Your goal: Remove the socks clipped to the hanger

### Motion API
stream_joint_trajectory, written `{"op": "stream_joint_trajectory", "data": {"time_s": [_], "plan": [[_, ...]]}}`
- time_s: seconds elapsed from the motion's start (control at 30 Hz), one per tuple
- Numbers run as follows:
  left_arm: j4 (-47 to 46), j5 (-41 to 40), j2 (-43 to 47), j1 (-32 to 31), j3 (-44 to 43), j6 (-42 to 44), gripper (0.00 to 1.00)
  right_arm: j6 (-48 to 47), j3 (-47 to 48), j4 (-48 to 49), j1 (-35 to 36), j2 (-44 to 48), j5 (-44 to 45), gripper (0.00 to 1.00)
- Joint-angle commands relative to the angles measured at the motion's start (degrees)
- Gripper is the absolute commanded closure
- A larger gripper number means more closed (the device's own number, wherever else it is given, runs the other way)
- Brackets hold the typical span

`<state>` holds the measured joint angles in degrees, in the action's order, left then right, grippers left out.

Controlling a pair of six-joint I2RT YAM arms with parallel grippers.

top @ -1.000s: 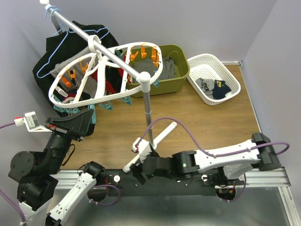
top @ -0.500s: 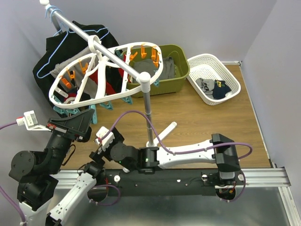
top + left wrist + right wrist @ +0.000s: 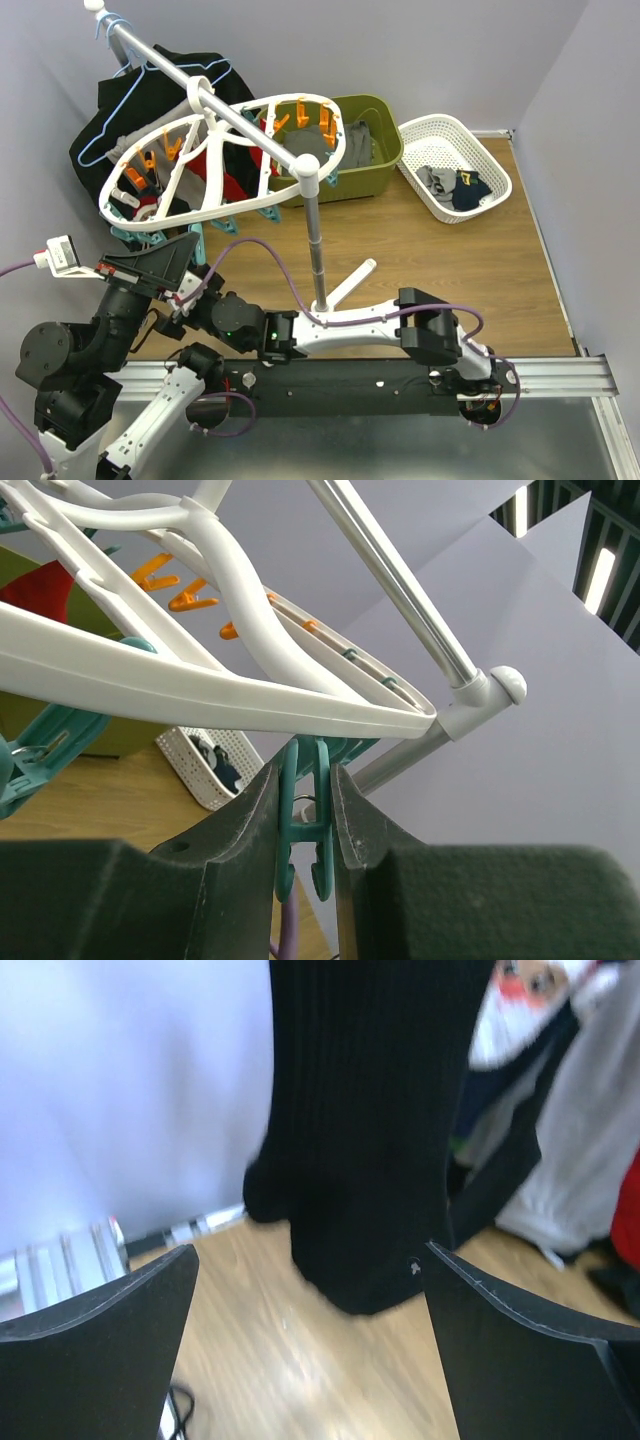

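The white oval hanger (image 3: pixel 232 206), ringed with orange and teal pegs, hangs from the rack's rail. My left gripper (image 3: pixel 305 780) reaches up under its near rim (image 3: pixel 200 695) and is shut on a teal peg (image 3: pixel 318 825). A long black sock (image 3: pixel 370 1130) hangs straight ahead of my right gripper (image 3: pixel 310 1260), which is open wide and apart from it. A red and white patterned sock (image 3: pixel 525 1000) hangs behind. From above, my right gripper (image 3: pixel 178 300) sits low under the hanger's left end, just below the left gripper (image 3: pixel 185 248). A red sock (image 3: pixel 214 160) shows through the lattice.
A white basket (image 3: pixel 430 124) at the back right holds grey and navy socks (image 3: pixel 456 187). An olive bin (image 3: pixel 384 150) stands beside it. The rack's pole (image 3: pixel 318 250) rises mid-table. A black garment (image 3: pixel 108 112) on a blue wire hanger fills the back left.
My right arm has swung left across the table front to under the hanger, and its jaws have opened wider. The left gripper has kept its hold on the peg.
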<state>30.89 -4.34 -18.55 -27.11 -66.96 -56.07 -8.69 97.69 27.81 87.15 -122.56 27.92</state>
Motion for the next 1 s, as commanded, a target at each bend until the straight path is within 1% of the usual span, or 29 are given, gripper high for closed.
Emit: {"op": "stream_joint_trajectory", "data": {"time_s": [0.0,0.1,0.2,0.3,0.33,0.4,0.43,0.47,0.53,0.6,0.67,0.7,0.77,0.8,0.87,0.9,0.97], "plan": [[-0.75,2.67,1.32,0.04,-1.07,-2.11,1.00,-3.79,10.12,0.58,-1.28,-6.54,0.72,0.00],[-0.75,2.84,1.32,0.04,-1.59,-2.28,1.00,-3.97,15.41,-1.26,-2.25,-10.58,1.96,0.00],[-1.10,3.37,1.41,0.04,-1.51,-2.28,1.00,-5.63,16.21,0.30,-2.51,-12.61,3.45,0.06],[-0.92,3.46,1.49,-0.04,-1.16,-2.37,1.00,-5.82,16.13,0.49,-2.52,-12.88,3.63,0.21],[-0.84,3.55,1.49,0.04,-1.07,-2.20,1.00,-5.64,15.87,0.49,-2.43,-12.62,3.28,0.32],[-1.01,3.37,1.76,0.04,-0.63,-1.67,1.00,-4.85,14.29,1.19,-2.51,-11.39,2.14,0.39],[-1.19,3.37,2.11,-0.04,-0.37,-1.24,1.00,-4.59,13.50,1.63,-2.43,-11.03,2.22,0.52],[-1.19,3.28,2.28,0.04,-0.10,-1.14,0.99,-4.50,12.19,2.07,-2.52,-10.51,2.05,0.61],[-1.19,3.28,2.81,0.04,0.69,-1.14,0.98,-4.23,11.30,2.95,-2.52,-9.45,1.61,0.75],[-1.01,3.37,2.99,-0.04,1.13,-1.06,0.92,-3.36,11.21,1.55,-2.52,-8.66,0.91,0.82],[-0.75,3.37,3.16,-0.04,0.95,1.39,0.83,-2.66,10.33,1.02,-2.43,-7.70,0.73,0.83],[-0.84,3.46,3.25,0.04,0.52,2.89,0.71,-1.78,9.20,0.41,-2.43,-7.08,0.38,0.84],[-0.84,3.55,3.60,0.04,-0.19,6.05,0.59,-1.16,8.05,-0.65,-2.43,-5.33,0.20,0.87],[-0.84,3.72,3.78,0.04,-0.80,9.63,0.46,-0.37,7.26,-1.26,-2.34,-4.62,-0.32,0.88],[-0.84,4.07,4.66,0.04,-1.42,13.34,0.32,0.33,4.19,-1.71,-2.43,-2.42,-0.85,0.89],[-0.84,4.07,5.01,-0.04,-1.59,15.80,0.26,1.30,3.13,-2.14,-2.43,-1.63,-1.64,0.89],[-0.40,3.99,6.24,0.04,-1.68,17.92,0.23,2.09,1.10,-2.50,-2.43,-0.05,-1.99,0.91]]}}
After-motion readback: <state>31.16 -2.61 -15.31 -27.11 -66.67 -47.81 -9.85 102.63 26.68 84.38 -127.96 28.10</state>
